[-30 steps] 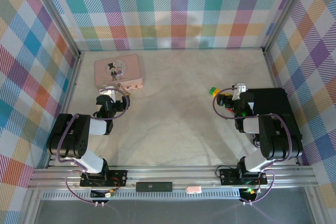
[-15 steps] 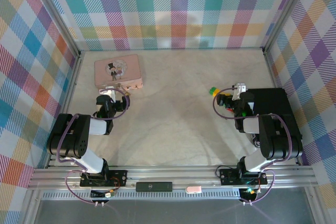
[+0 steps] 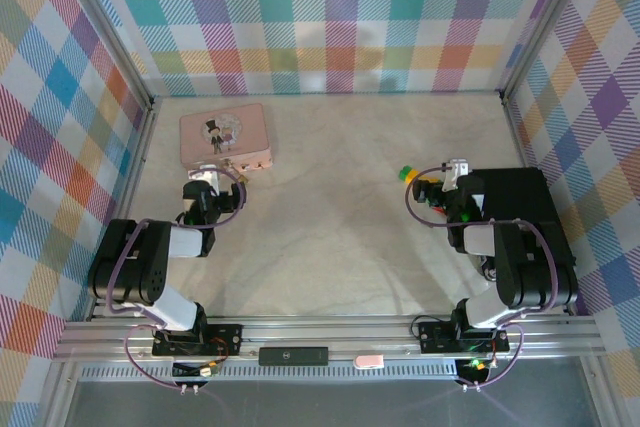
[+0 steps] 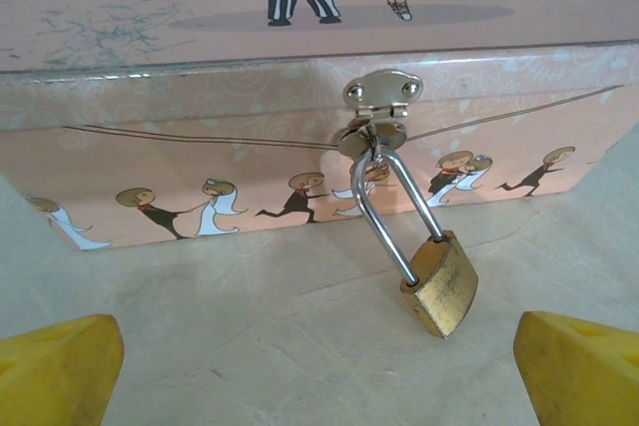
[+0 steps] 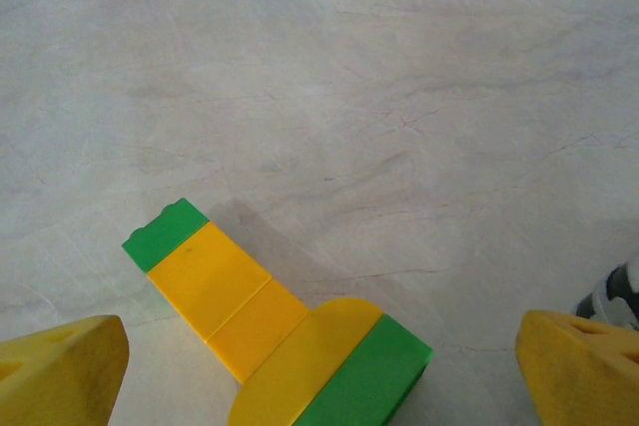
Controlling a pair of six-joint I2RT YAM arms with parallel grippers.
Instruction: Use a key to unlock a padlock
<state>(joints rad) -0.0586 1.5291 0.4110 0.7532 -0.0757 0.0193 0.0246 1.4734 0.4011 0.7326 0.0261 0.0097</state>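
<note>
While that shackle's still clicked shut, this unlock is basically at square one.

Big to small, top view first: the table has the pink box up around 10 o'clock. The left gripper sits just in front of it, jaws spread wide with nothing in them. The right gripper is over near 3 o'clock, also wide open and empty, nosing up to a yellow-and-green brick stack. The padlock hangs off the hasp on the box's front. Its silvery shackle goes through the loop, and its brass body slants toward 5 o'clock in the left wrist view and looks to rest on the table. My read is that nothing's done yet. Grabbing the key, seating it in the lock and turning it are all left.
</note>
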